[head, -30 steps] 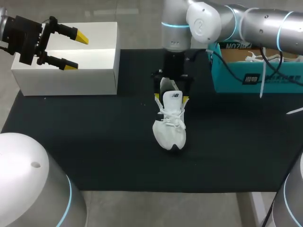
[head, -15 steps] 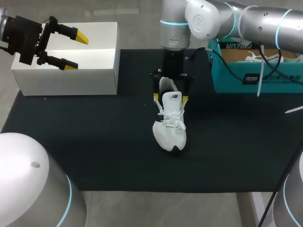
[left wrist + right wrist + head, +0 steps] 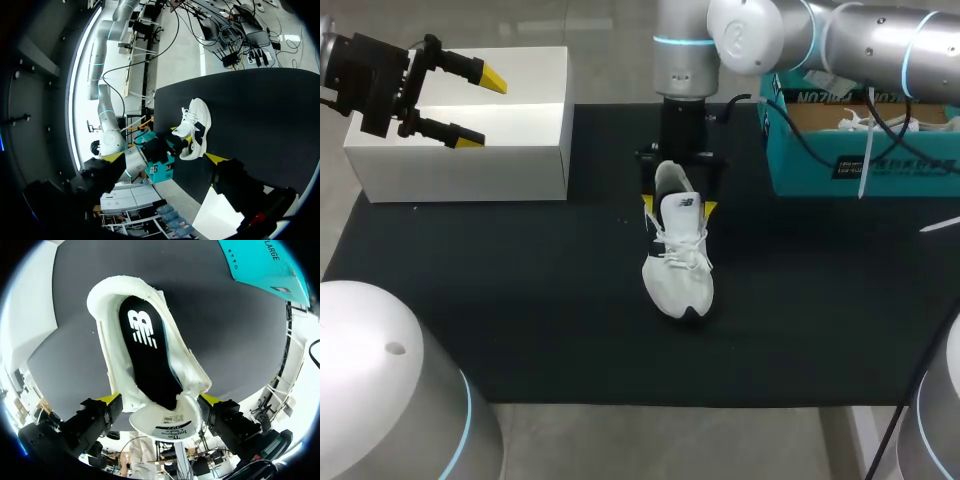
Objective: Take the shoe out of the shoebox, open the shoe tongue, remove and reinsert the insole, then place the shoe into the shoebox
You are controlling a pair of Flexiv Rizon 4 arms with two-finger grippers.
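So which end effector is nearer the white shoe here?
Right. The right end effector is at the heel end of the shoe; the left end effector hangs over the white box, well apart from it.

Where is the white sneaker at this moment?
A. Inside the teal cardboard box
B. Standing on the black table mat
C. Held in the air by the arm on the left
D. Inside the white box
B: the white sneaker stands on the black table mat, with the right hand's fingers apart on both sides of its tongue, clear of the teal cardboard box.
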